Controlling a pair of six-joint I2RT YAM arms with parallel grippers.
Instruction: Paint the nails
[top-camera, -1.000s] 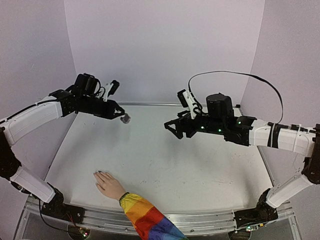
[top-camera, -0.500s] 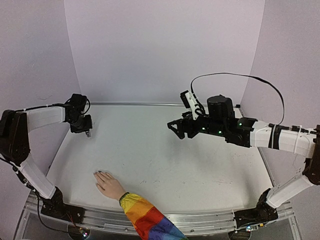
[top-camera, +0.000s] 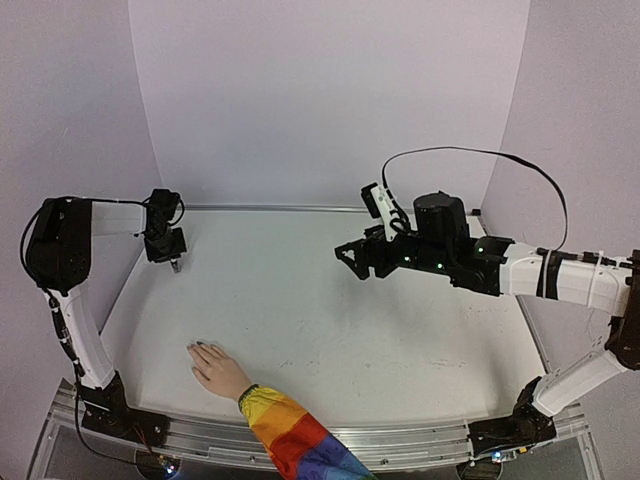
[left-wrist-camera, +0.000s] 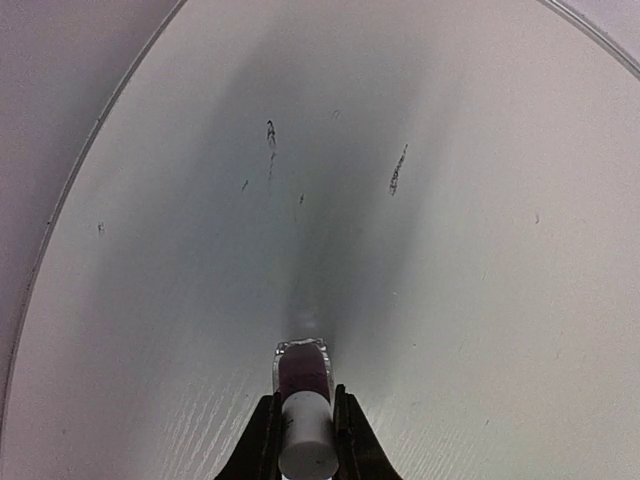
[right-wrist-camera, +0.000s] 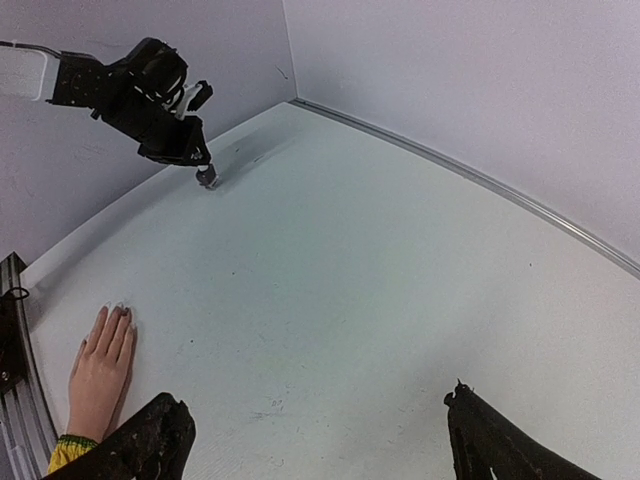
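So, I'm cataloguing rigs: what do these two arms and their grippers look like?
The left arm and right arm have white shells with black joints. The right arm carries a looping black cable and small green lights. The left gripper and right gripper are black, each with two fingers.

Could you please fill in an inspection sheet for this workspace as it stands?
Surface: white table, a few dark scuffs.
Job's things: hand flat at the near left edge, nails too small to judge; bottle in the left gripper.
Clutter: nothing seen.
Grippers: left gripper shut on the bottle, far left; right gripper open, empty, mid-air.
Cables: black cable loops over the right arm.
Surroundings: plain walls.
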